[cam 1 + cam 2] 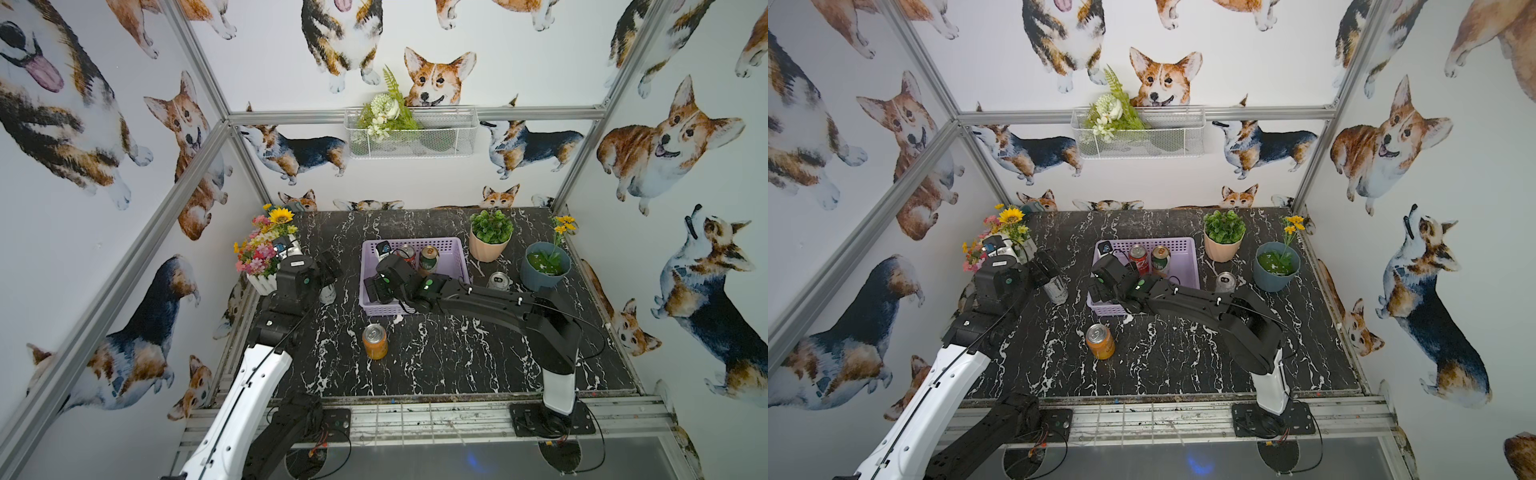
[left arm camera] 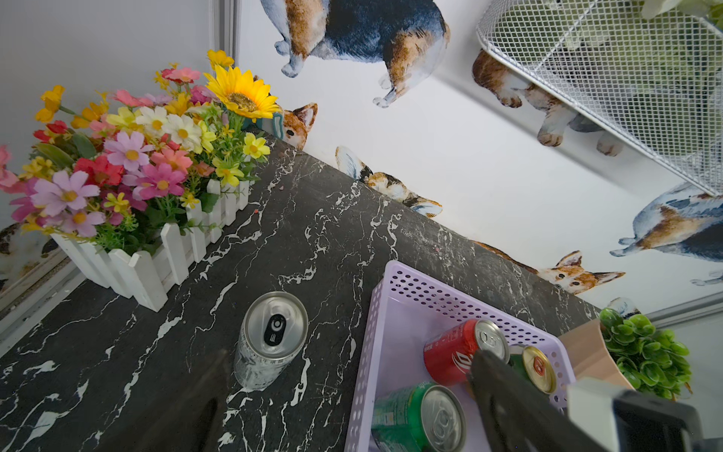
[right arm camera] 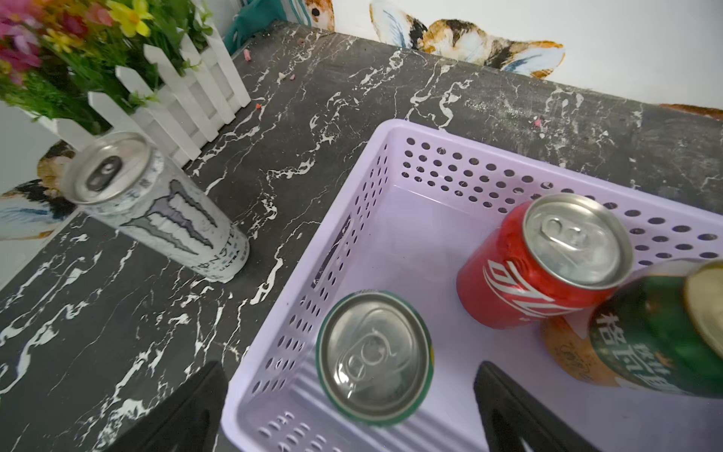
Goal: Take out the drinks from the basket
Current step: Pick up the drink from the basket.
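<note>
3 drinks (image 3: 544, 266) stand upright in the basket (image 3: 450, 172).

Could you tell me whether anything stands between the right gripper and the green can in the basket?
Nothing visible does: the open right gripper hovers over the green can; the red can stands apart.

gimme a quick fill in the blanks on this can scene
The basket holds ___ cans. The orange can stands on the ___. The right gripper is ___ over the bright green can.
Missing: three, table, open.
</note>
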{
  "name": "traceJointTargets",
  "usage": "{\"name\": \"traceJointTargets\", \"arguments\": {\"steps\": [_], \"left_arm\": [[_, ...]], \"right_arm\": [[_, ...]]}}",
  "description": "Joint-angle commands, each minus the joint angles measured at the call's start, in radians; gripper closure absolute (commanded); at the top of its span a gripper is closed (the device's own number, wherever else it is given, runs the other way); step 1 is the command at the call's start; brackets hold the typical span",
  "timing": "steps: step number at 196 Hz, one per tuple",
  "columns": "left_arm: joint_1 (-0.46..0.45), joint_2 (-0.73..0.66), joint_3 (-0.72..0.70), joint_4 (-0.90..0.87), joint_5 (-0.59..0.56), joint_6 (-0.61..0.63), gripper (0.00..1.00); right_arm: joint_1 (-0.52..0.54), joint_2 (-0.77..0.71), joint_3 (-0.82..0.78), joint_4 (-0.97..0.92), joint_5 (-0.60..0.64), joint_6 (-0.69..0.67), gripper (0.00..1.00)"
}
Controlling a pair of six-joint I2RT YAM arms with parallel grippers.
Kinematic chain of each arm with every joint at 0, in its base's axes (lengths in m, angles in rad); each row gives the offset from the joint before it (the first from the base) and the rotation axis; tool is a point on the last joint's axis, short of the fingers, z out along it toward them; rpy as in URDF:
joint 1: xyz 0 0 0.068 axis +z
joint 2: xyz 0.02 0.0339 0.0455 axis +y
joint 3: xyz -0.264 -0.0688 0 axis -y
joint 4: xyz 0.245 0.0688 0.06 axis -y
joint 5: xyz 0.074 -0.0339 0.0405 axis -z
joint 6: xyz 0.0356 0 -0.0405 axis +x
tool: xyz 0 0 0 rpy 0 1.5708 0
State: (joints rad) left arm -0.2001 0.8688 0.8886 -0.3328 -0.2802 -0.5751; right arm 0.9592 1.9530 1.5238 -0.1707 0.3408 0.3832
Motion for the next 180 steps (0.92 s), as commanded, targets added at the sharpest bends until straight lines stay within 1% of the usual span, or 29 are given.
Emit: {"name": "traceJointTargets", "arguments": {"steps": [1, 40, 61, 90, 124, 138, 156, 160, 164, 180], "left_arm": [[0.001, 0.000, -0.003, 0.022, 0.007, 0.009, 0.00], [0.001, 0.002, -0.011, 0.026, 0.001, 0.012, 0.00], [0.000, 0.005, -0.016, 0.031, 0.001, 0.012, 0.00], [0.001, 0.006, -0.020, 0.035, 0.003, 0.012, 0.00], [0.001, 0.007, -0.019, 0.037, 0.003, 0.016, 0.00], [0.001, 0.012, -0.014, 0.037, 0.004, 0.020, 0.00], [0.001, 0.015, -0.010, 0.035, 0.004, 0.021, 0.00], [0.001, 0.016, -0.010, 0.035, 0.006, 0.020, 0.00], [0.001, 0.017, -0.008, 0.034, 0.006, 0.021, 0.00], [0.001, 0.019, -0.007, 0.034, 0.009, 0.021, 0.00]], "right_arm": [[-0.011, 0.034, 0.022, -0.033, -0.011, 0.010, 0.00], [-0.030, 0.084, 0.049, -0.029, -0.058, 0.008, 0.09], [-0.033, 0.096, 0.045, -0.018, -0.093, 0.011, 0.12], [-0.033, 0.114, 0.042, -0.016, -0.084, 0.014, 0.16], [-0.033, 0.109, 0.002, 0.044, -0.087, 0.007, 0.22], [-0.033, 0.098, -0.026, 0.080, -0.092, 0.001, 0.27], [-0.033, 0.079, -0.063, 0.133, -0.103, -0.009, 0.36], [-0.033, 0.075, -0.068, 0.141, -0.106, -0.011, 0.36], [-0.033, 0.074, -0.073, 0.149, -0.109, -0.014, 0.41], [-0.033, 0.063, -0.092, 0.173, -0.115, -0.022, 0.48]]}}
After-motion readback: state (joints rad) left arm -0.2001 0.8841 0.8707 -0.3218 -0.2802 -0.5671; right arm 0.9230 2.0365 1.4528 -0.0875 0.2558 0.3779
